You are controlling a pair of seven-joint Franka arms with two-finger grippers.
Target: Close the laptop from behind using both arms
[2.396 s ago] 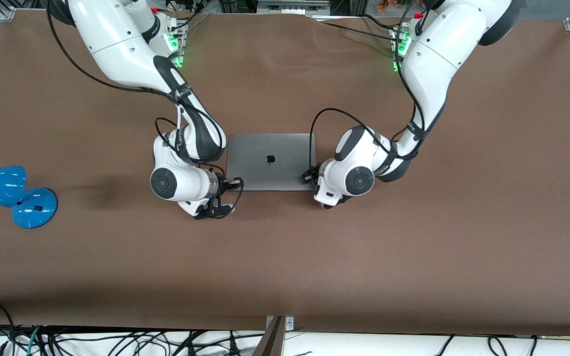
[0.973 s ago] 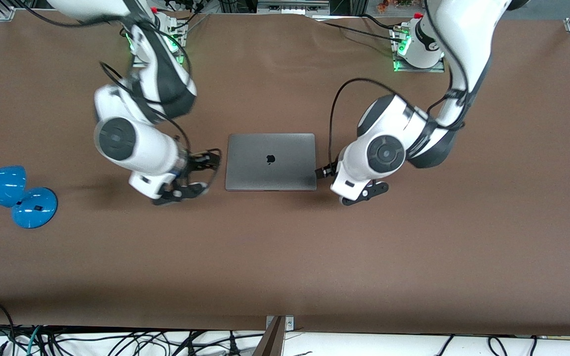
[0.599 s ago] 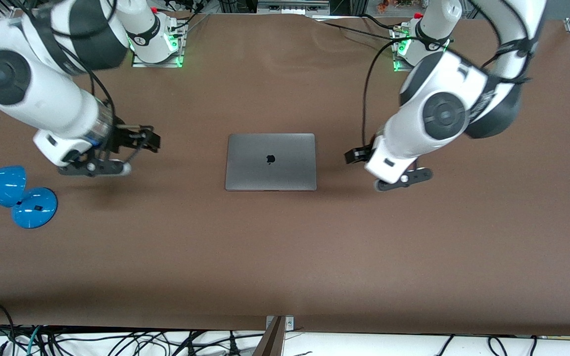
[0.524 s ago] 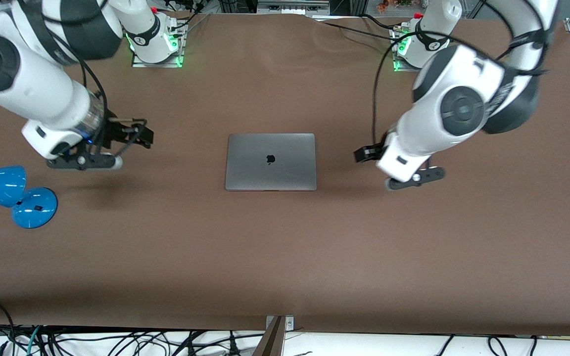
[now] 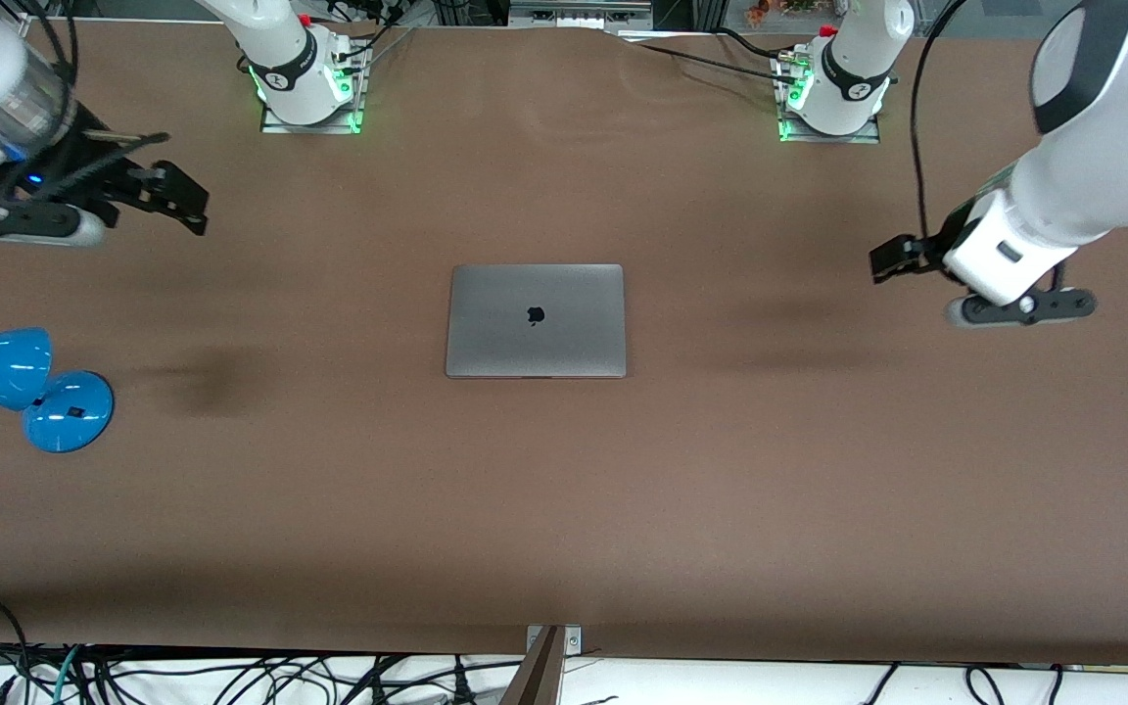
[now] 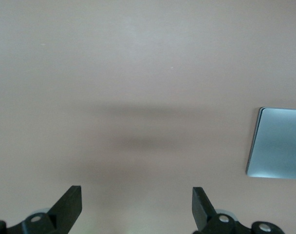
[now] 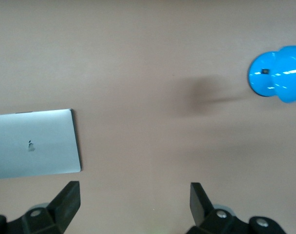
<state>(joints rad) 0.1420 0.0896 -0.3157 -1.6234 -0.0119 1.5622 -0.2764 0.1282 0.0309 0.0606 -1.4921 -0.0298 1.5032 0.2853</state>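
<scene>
We have pulled both wide-open end effectors, left end effector and right end effector, up and away from the slim silver-grey metal laptop, which now lies shut on the brown bench between them, so our job looks done.

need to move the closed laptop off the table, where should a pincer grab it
Judging by its pose, take the laptop by a short side edge, coming in low from either arm's end of the table. It lies shut and flat, so the lid offers no hold from above; the thin edges do, if a finger can get under.

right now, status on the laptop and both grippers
Laptop shut flat mid-table. Left gripper open, empty, over bare table. Right gripper open, empty, above bare table near the blue lamp. Nothing in the way.
</scene>
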